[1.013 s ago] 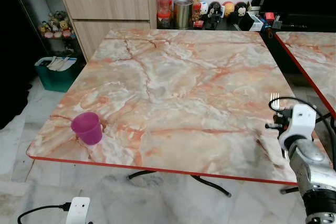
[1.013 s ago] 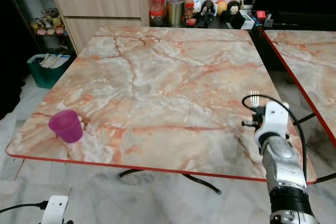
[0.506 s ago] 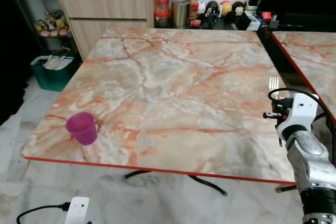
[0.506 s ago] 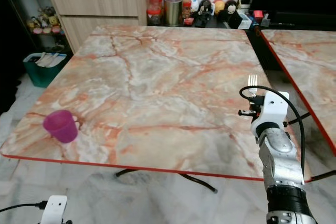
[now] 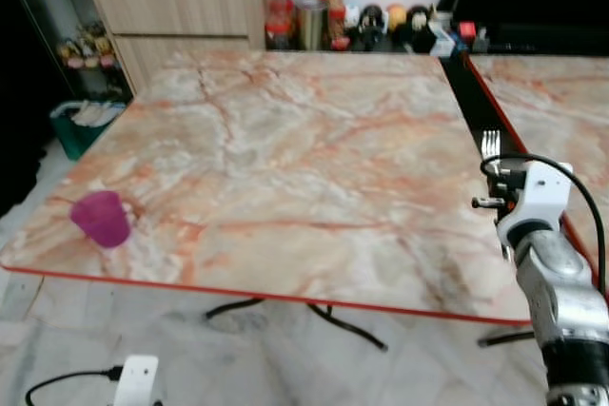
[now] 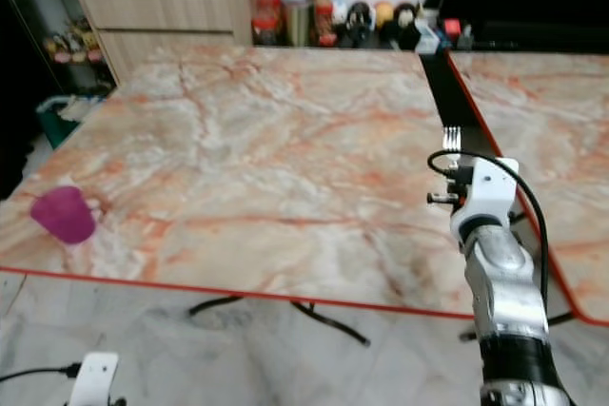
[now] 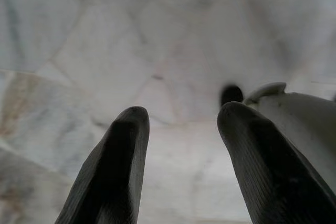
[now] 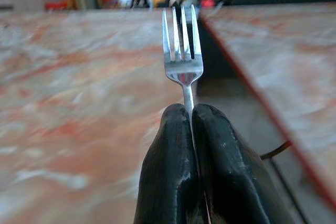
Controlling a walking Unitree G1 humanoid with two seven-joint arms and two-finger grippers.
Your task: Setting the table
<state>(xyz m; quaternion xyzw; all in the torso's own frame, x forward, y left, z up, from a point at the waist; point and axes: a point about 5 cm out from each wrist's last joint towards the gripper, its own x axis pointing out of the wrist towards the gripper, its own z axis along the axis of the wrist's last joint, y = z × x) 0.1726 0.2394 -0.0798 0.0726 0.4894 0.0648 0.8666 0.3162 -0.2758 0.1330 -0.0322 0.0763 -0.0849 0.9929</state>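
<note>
**Fork held level at the counter's right edge**

The right gripper [image 8: 191,116] has its jaws pressed together on the handle of a silver fork [image 8: 182,45], which lies about level with its tines pointing forward. In the head views the fork's tines [image 5: 490,145] show just above the white wrist housing of the right arm [image 5: 552,278], which reaches up beside the right edge of the marble-patterned counter [image 5: 285,159]. The fork is in the air, over the narrow dark gap between this counter and a second counter [image 5: 552,92] of the same pattern that stands just beside it on the right. Both have a thin red rim.

A purple cup [image 5: 99,218] stands upright on the counter near its front left corner, well apart from the fork.

The left gripper [image 7: 181,129] hangs low over the pale tiled floor [image 7: 131,51], its two black fingers [image 7: 118,171] spread apart with nothing between them. A white rounded part shows just beside one finger; what it is cannot be told. In the left eye view a white piece with a black cable [image 5: 138,382] sits at the bottom edge, below the counter's front.

Behind the counter, against the wall, a wooden cabinet [image 5: 181,16] with drawers stands at the left, and a row of red-lidded jars [image 5: 300,7] and small figurines [image 5: 395,21] lines up next to it. A green bin [image 5: 81,125] sits on the floor by the counter's far left corner. The head views are slightly blurred.
</note>
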